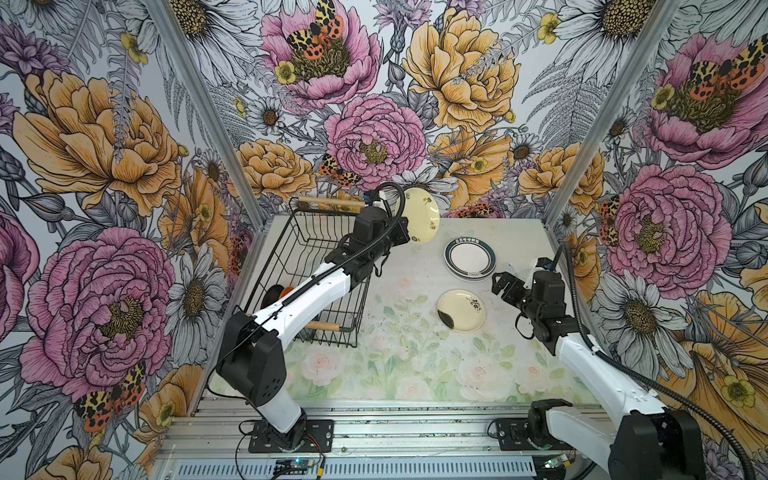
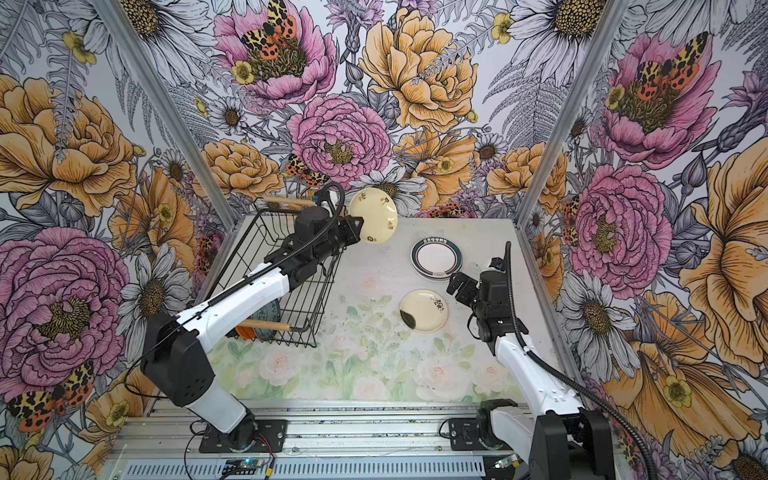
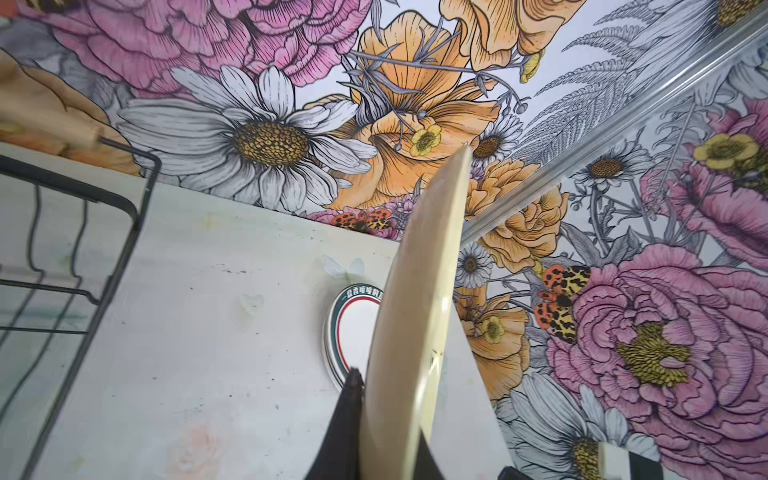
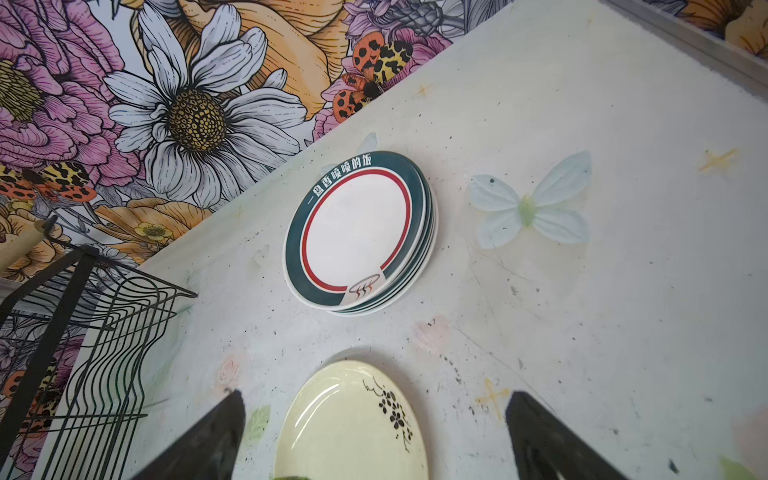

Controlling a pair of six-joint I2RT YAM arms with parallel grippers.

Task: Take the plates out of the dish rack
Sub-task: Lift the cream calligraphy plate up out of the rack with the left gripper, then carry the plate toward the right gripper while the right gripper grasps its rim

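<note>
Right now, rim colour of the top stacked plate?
Top round white plate of the stack: dark teal rim, white lettering, thin red inner ring. Clearest in right wrist view.

We log the dish rack (image 1: 309, 243) as thin black wire, matt coated-metal look; its handles (image 1: 328, 202) bare light wood. Raised cream plate (image 1: 419, 216) and teal-rimmed stack (image 4: 357, 228) near the far edge of the worktop (image 1: 395, 353): smooth, glossy, glazed. Worktop surface matt, printed, scuffed, dark-specked.
</note>
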